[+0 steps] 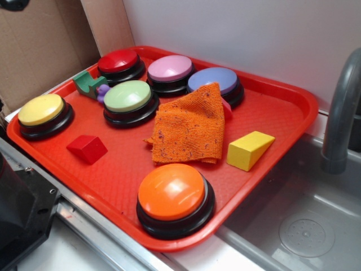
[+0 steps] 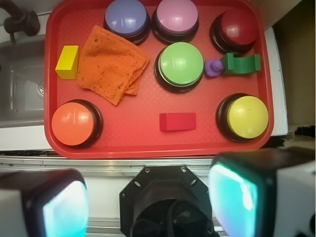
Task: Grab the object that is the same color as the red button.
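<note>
The small red wedge block (image 1: 87, 148) lies on the red tray (image 1: 282, 113) near its front left, between the yellow and orange buttons; in the wrist view it (image 2: 177, 121) lies low in the tray. The red button (image 1: 119, 64) stands at the tray's far left corner, and shows top right in the wrist view (image 2: 236, 28). My gripper (image 2: 148, 202) is open and empty, high above and off the tray's near edge, its two fingers (image 2: 237, 197) wide apart. It is not seen in the exterior view.
On the tray: yellow (image 1: 43, 113), green (image 1: 129, 99), pink (image 1: 170, 71), blue (image 1: 214, 82) and orange (image 1: 174, 196) buttons, an orange cloth (image 1: 189, 125), a yellow wedge (image 1: 249, 149), a green and purple toy (image 1: 90, 86). A sink (image 1: 304, 226) and faucet (image 1: 341, 113) lie to the right.
</note>
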You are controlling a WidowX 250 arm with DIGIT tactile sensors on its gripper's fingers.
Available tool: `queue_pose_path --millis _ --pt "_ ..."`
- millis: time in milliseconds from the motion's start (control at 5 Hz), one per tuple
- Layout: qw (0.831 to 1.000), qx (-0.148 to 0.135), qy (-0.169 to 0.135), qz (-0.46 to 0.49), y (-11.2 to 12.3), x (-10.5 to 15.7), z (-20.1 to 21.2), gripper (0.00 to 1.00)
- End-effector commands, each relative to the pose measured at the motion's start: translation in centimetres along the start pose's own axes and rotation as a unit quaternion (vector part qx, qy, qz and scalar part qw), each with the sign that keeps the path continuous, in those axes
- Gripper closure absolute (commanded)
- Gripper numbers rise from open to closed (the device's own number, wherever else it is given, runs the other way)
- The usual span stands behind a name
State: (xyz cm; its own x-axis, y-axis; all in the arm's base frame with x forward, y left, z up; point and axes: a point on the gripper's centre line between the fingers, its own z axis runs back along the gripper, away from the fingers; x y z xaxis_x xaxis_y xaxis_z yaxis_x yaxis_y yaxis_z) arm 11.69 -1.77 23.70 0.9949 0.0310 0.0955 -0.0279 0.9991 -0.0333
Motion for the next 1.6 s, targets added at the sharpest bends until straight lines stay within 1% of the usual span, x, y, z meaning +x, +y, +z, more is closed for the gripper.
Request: queue_pose_path --millis 0,200,400,600,800,1000,1200,1400 --pt "1.000 0.000 0.000 0.000 0.0 0.0 0.0 0.00" --pt "0.996 -0.017 -0.009 0.084 0.6 -0.2 -0.6 0.00" --pt "0.982 -0.028 -0.010 0.189 1.3 -0.2 -1.7 0.00" --pt "0.952 -0.020 -0.032 0.302 1.9 -0.4 -3.3 0.00" --pt "0.930 -0.006 -0.017 0.368 2.6 -0.5 -5.5 0.00" --pt "0.893 0.026 -0.014 0.448 3.2 -0.6 -9.1 0.00" --pt "0.870 0.044 0.002 0.491 3.7 0.0 -12.3 0.00" --pt "0.864 0.051 -0.001 0.501 4.5 1.5 -15.2 0.00"
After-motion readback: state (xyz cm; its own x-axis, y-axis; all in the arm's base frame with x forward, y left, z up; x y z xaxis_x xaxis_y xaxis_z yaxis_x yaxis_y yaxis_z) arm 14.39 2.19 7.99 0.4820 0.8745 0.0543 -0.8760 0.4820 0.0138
